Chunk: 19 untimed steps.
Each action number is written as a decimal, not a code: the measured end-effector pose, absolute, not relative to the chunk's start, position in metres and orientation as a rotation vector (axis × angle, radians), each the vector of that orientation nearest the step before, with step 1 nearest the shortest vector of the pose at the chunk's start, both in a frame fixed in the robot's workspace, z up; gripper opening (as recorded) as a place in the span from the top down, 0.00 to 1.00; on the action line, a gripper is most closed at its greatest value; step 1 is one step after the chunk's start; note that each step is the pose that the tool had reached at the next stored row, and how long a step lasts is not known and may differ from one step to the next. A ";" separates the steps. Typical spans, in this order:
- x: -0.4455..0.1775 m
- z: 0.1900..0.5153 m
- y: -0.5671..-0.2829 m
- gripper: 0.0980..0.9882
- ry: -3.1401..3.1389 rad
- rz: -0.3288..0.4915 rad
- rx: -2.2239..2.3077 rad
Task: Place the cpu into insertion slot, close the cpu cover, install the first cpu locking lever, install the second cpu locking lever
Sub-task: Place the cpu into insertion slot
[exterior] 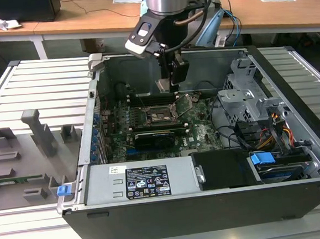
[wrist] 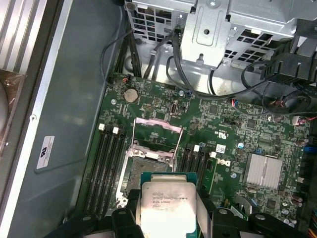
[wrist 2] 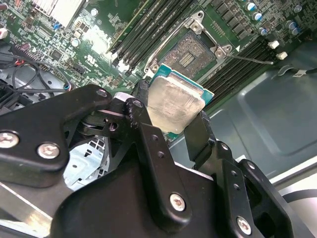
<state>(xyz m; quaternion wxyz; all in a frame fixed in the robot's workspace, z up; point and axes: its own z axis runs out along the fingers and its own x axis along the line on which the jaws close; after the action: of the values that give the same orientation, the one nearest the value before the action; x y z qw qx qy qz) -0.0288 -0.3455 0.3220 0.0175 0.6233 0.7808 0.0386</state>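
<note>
My gripper [wrist 2: 172,106] is shut on the cpu [wrist 2: 174,103], a thin square chip with a silvery top and a green edge, gripped at two opposite sides by the black fingers [wrist 2: 141,106]. In the exterior view the gripper [exterior: 169,85] hangs inside the open computer case, a little above the board. The insertion slot [wrist: 145,167] lies uncovered on the green board, just beyond the cpu [wrist: 167,202]. The cpu cover [wrist: 156,122] stands swung open at the slot's far side. A thin locking lever [wrist 2: 253,60] sticks out beside the insertion slot [wrist 2: 190,53].
Black memory slots [wrist: 108,168] run along both sides of the socket. A long black card [exterior: 153,136] lies across the board. The drive cage [exterior: 247,99] and cables [exterior: 272,133] fill the exterior view's right. Grey fixtures [exterior: 36,132] stand on the table outside.
</note>
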 end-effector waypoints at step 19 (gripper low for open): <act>-0.029 0.315 -0.345 0.51 2.428 0.117 1.938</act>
<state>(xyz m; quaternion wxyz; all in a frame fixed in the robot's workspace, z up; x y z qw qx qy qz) -0.0288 -0.3455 0.3151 0.0164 0.6234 0.7808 0.0377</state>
